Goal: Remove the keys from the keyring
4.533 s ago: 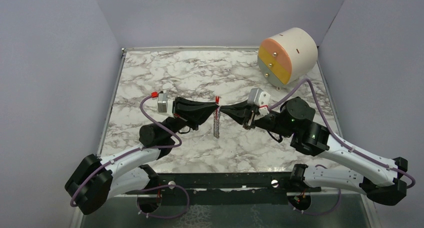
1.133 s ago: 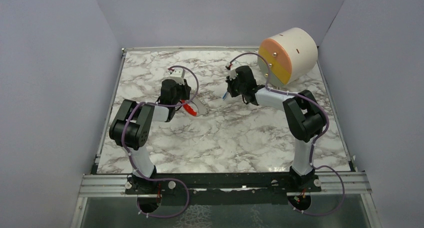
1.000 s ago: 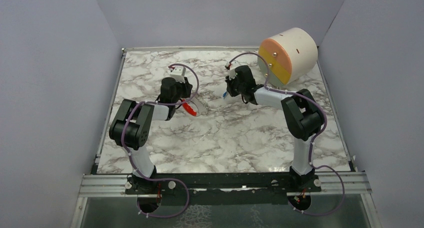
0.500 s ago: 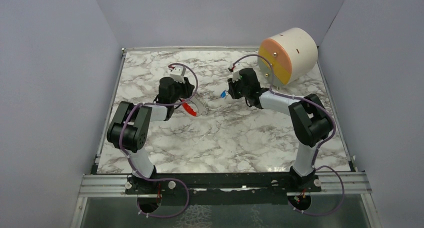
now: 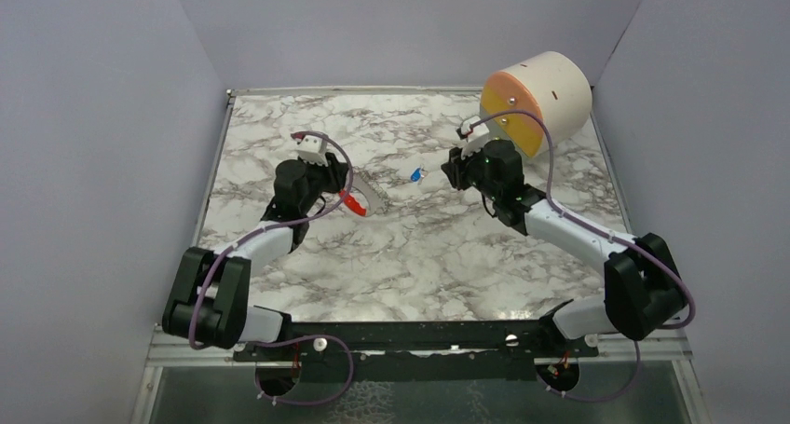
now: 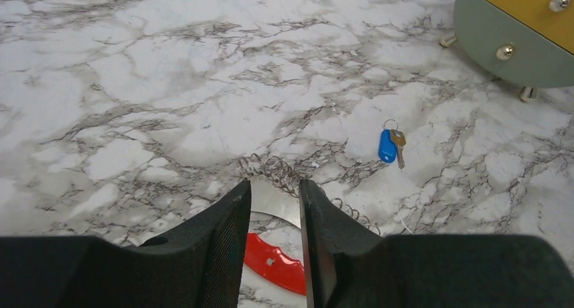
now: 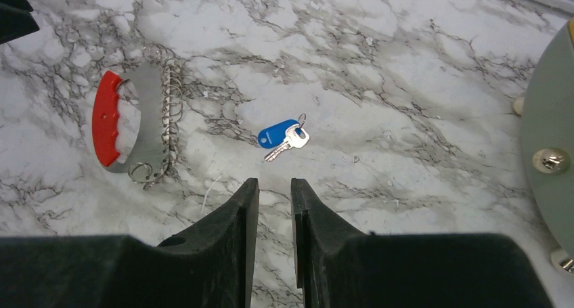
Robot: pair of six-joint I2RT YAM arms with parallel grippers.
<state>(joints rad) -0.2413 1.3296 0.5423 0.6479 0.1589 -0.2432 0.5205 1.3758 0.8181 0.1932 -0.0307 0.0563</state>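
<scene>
The key (image 5: pixel 415 174), a small all-metal one joined by a ring to a blue tag, lies loose on the marble table. It also shows in the left wrist view (image 6: pixel 387 145) and the right wrist view (image 7: pixel 279 133). The keyring (image 5: pixel 359 200) lies flat to its left: a grey metal strap with wire rings (image 7: pixel 150 118) and a red grip (image 7: pixel 107 118). My left gripper (image 5: pixel 337 187) hovers well above the table near the keyring (image 6: pixel 274 260) with jaws apart and nothing between them (image 6: pixel 274 186). My right gripper (image 5: pixel 449 172) is open and empty (image 7: pixel 274 183), a little to the right of the key.
A round drawer unit (image 5: pixel 536 98) with orange, yellow and green fronts stands at the back right; its green front shows in the left wrist view (image 6: pixel 514 44) and the right wrist view (image 7: pixel 552 152). Grey walls close in the table on three sides.
Seconds ago both grippers held the keyring up mid-table. Now keyring and key lie apart. In the last second the right gripper left the key and drew back right; the left arm pulled back too.
</scene>
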